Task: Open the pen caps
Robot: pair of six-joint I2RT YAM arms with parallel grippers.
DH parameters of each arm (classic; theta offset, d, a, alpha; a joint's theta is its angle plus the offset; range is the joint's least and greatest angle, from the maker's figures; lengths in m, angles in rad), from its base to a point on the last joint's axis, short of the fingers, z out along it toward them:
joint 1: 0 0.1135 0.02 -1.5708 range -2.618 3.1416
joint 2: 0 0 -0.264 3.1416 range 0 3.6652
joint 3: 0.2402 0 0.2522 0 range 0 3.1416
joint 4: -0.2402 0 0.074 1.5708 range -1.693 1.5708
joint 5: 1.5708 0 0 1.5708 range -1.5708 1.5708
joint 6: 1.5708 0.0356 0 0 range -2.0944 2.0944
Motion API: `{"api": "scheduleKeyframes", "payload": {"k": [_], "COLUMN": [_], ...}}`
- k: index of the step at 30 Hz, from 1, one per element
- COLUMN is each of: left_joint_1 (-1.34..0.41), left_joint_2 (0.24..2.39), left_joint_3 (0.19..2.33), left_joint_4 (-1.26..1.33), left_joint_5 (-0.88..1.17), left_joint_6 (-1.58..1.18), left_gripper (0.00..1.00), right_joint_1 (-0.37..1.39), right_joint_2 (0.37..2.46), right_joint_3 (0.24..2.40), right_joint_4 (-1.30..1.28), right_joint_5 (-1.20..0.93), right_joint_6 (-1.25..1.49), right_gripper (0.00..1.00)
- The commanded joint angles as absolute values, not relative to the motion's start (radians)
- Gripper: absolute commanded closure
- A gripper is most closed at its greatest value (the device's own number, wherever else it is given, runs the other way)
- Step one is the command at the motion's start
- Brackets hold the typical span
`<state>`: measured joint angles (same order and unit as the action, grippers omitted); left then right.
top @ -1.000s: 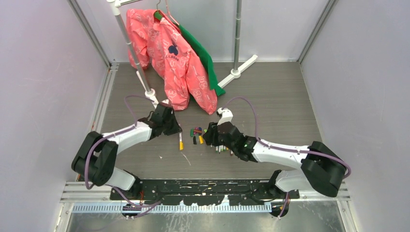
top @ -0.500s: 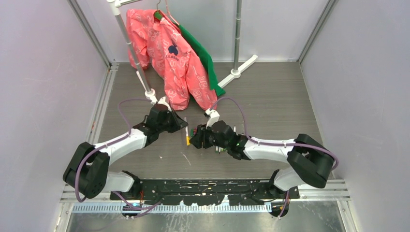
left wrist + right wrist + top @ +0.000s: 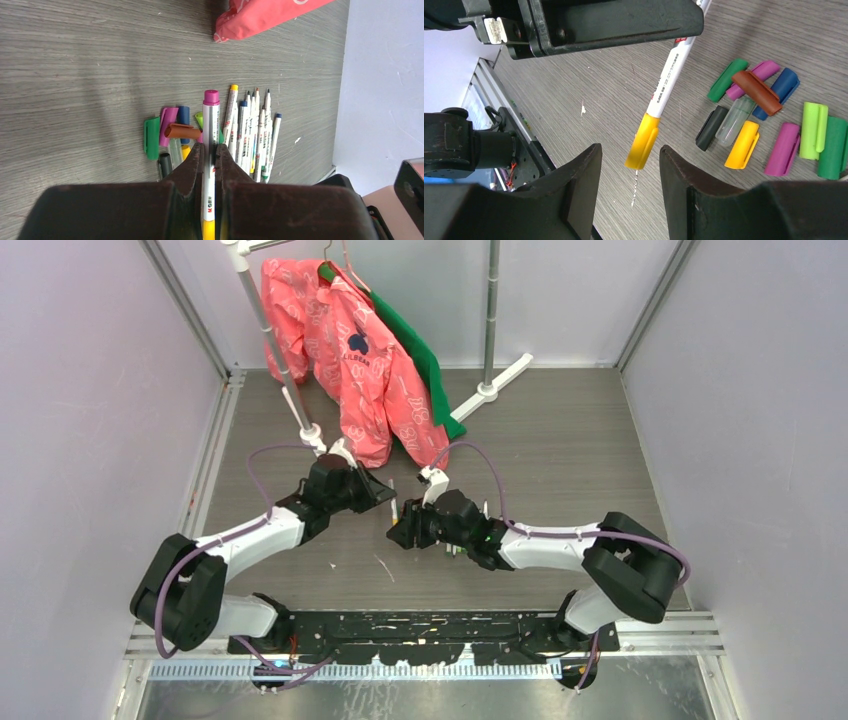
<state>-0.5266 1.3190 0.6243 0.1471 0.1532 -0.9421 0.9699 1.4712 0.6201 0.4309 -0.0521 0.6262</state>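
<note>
My left gripper (image 3: 384,496) is shut on a white pen (image 3: 210,150) with a magenta end (image 3: 211,95) and a yellow cap (image 3: 642,141), and holds it above the table. The pen also shows in the top view (image 3: 394,508). My right gripper (image 3: 630,150) is open, and the yellow cap's tip hangs just between its fingertips (image 3: 591,155) without touching them. In the top view the right gripper (image 3: 397,534) sits at the pen's yellow end. Loose caps lie on the table: green (image 3: 727,80), brown (image 3: 756,92), blue (image 3: 783,87), black (image 3: 710,128), yellow (image 3: 742,145), magenta (image 3: 783,149).
A bunch of uncapped white pens (image 3: 255,135) lies beside the loose caps (image 3: 170,130). A pink jacket (image 3: 355,370) and a green garment (image 3: 425,355) hang from a rack, whose feet (image 3: 312,430) stand behind the arms. The jacket's hem (image 3: 260,15) hangs close by.
My left gripper has carried the pen up and to the right, away from the table. My right gripper has moved left until its open jaws reach the yellow cap.
</note>
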Motion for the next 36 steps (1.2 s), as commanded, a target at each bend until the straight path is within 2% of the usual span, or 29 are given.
{"api": "scheduleKeyframes", "payload": {"k": [1, 5, 8, 10, 13, 15, 18, 20, 23, 29, 31, 35, 36], "left_joint_1": [-0.536, -0.543, -0.546, -0.547, -0.547, -0.548, -0.549, -0.549, -0.552, -0.561, -0.565, -0.569, -0.569], "left_joint_2": [1.294, 1.288, 1.286, 1.285, 1.281, 1.283, 1.294, 1.309, 1.326, 1.348, 1.352, 1.342, 1.339], "left_joint_3": [0.619, 0.611, 0.603, 0.600, 0.597, 0.598, 0.605, 0.615, 0.617, 0.628, 0.632, 0.628, 0.627], "left_joint_4": [0.219, 0.223, 0.234, 0.240, 0.241, 0.242, 0.239, 0.232, 0.233, 0.221, 0.214, 0.208, 0.203], "left_joint_5": [0.182, 0.179, 0.181, 0.179, 0.179, 0.181, 0.201, 0.219, 0.235, 0.248, 0.247, 0.228, 0.219], "left_joint_6": [-0.962, -0.969, -0.979, -0.982, -0.985, -0.984, -0.978, -0.971, -0.968, -0.949, -0.942, -0.937, -0.934], "left_gripper": [1.00, 1.00, 1.00, 1.00, 1.00, 1.00, 0.99, 0.89, 0.80, 0.75, 0.76, 0.99, 1.00], "right_joint_1": [0.977, 0.976, 0.977, 0.977, 0.977, 0.976, 0.977, 0.977, 0.977, 0.977, 0.977, 0.977, 0.977], "right_joint_2": [1.476, 1.486, 1.493, 1.496, 1.496, 1.493, 1.485, 1.481, 1.476, 1.467, 1.467, 1.465, 1.464], "right_joint_3": [0.659, 0.658, 0.658, 0.658, 0.654, 0.653, 0.646, 0.646, 0.642, 0.644, 0.645, 0.643, 0.644], "right_joint_4": [0.507, 0.522, 0.529, 0.532, 0.532, 0.531, 0.531, 0.531, 0.530, 0.523, 0.522, 0.515, 0.512], "right_joint_5": [-0.061, -0.064, -0.063, -0.062, -0.060, -0.059, -0.055, -0.055, -0.057, -0.056, -0.057, -0.051, -0.049], "right_joint_6": [0.622, 0.624, 0.626, 0.627, 0.629, 0.629, 0.628, 0.627, 0.627, 0.624, 0.624, 0.623, 0.622], "right_gripper": [0.48, 0.52, 0.60, 0.70, 0.90, 0.98, 0.99, 0.99, 0.99, 0.99, 0.99, 0.99, 0.99]}}
